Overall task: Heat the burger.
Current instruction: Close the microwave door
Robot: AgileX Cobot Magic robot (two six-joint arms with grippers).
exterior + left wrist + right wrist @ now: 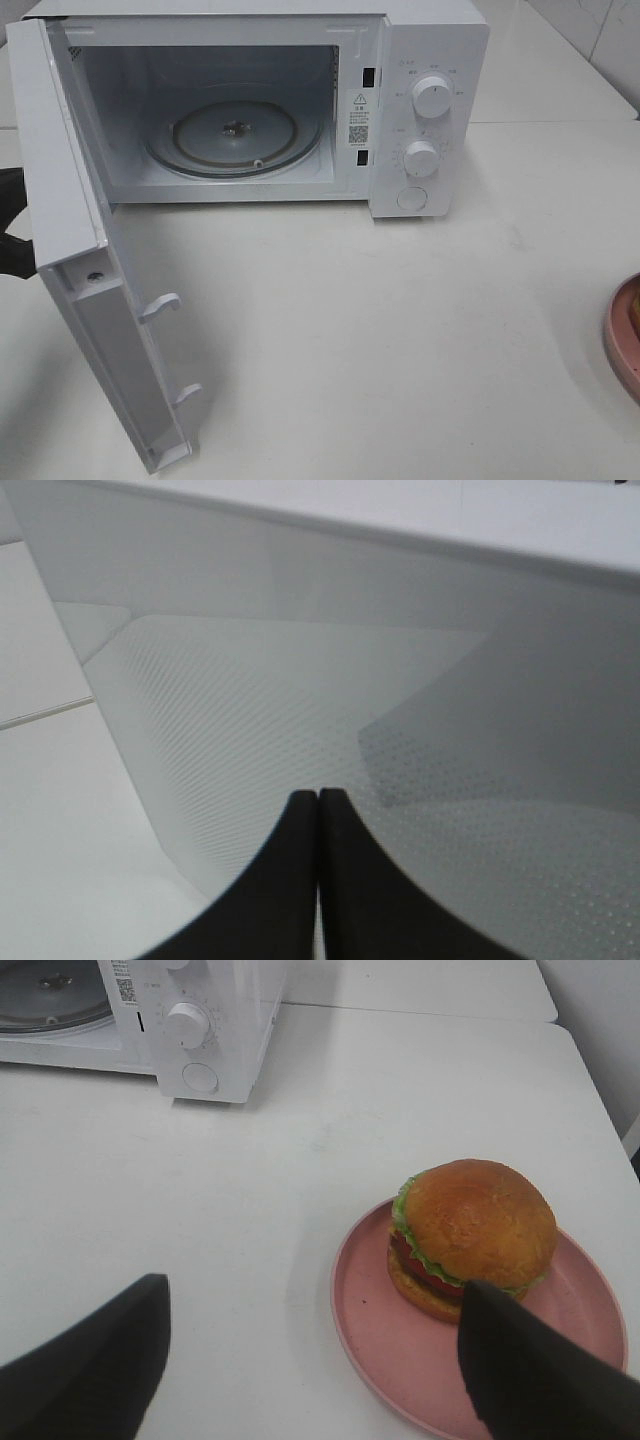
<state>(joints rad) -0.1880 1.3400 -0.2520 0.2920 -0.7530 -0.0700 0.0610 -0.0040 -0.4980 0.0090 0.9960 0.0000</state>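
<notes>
From the high exterior camera, a white microwave (300, 100) stands at the back of the white tabletop (400, 330) with its door (90, 270) swung wide open toward the left, two latch hooks jutting from the door's inner edge. Inside the cavity the round glass turntable (235, 135) lies bare. Two white knobs (432, 97) sit one above the other on the control panel, with a round button below them. At the far right edge of this view only a sliver of the pink plate (622, 345) shows; the burger cannot be made out here, and neither pincer is visible, though a dark part of the left arm shows behind the door at the left edge. In the left wrist view, the left pincer (318, 798) has its two black fingers pressed together with nothing between them, its tips close to the dotted panel of the microwave door; whether they touch it cannot be told. In the right wrist view, the right pincer (315, 1305) has its black fingers (110, 1360) spread wide apart and empty, above the tabletop. The burger (472, 1235) sits on the pink plate near one finger, well apart from the microwave behind.
</notes>
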